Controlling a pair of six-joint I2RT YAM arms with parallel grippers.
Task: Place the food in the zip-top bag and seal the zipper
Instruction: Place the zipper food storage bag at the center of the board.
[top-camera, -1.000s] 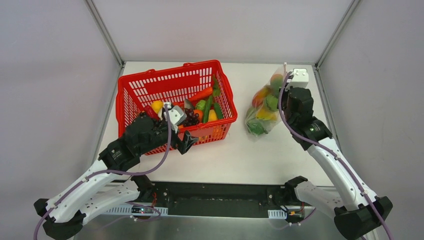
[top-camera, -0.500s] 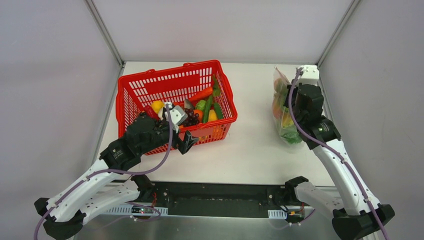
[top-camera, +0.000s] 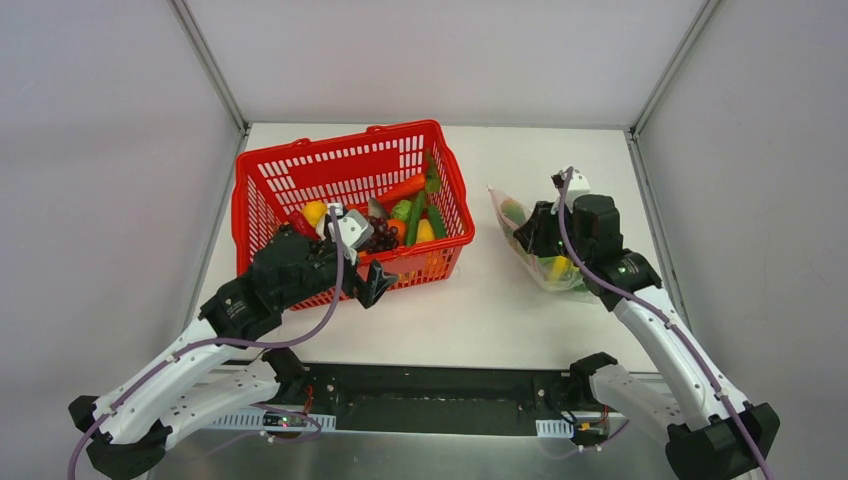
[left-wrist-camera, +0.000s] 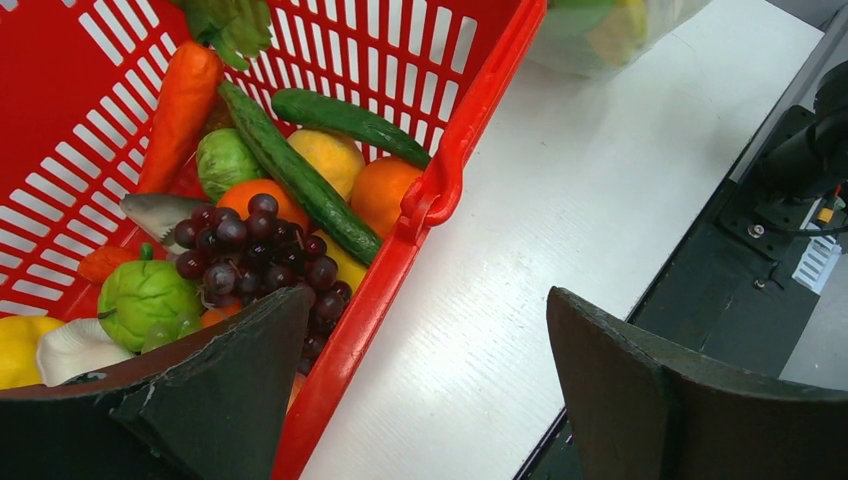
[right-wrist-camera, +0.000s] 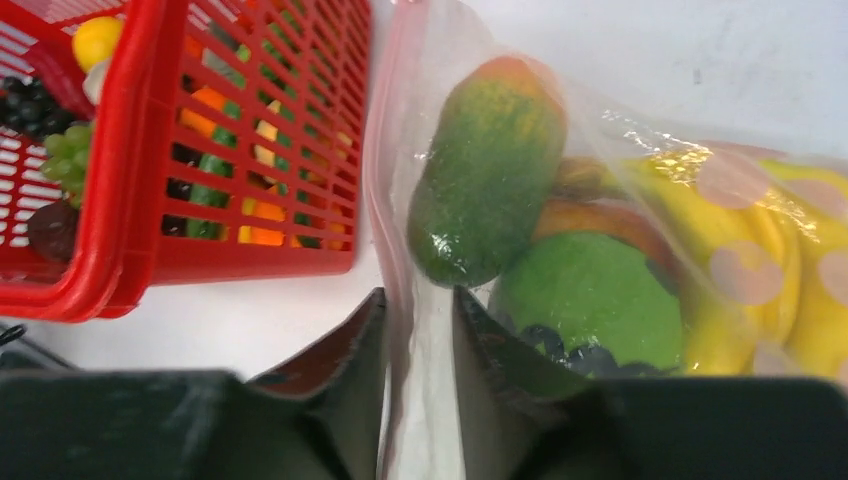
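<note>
White surface (top-camera: 520, 310); bag (right-wrist-camera: 620, 160) sits right of the basket (top-camera: 300, 165), some food (right-wrist-camera: 490, 170) already inside; right hand (right-wrist-camera: 415, 300) is opening around its zipper (right-wrist-camera: 383, 150) edge; left hand (left-wrist-camera: 428, 310) gapes empty over the basket rim; sealing looks unfinished.

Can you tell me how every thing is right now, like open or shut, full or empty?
Bag: has fruit inside.
Zipper: between parted fingers, not squeezed; sealed or not, cannot tell.
Right gripper: opening around the bag's edge.
Left gripper: open, holding nothing.
Basket: upright, lots of food inside.
</note>
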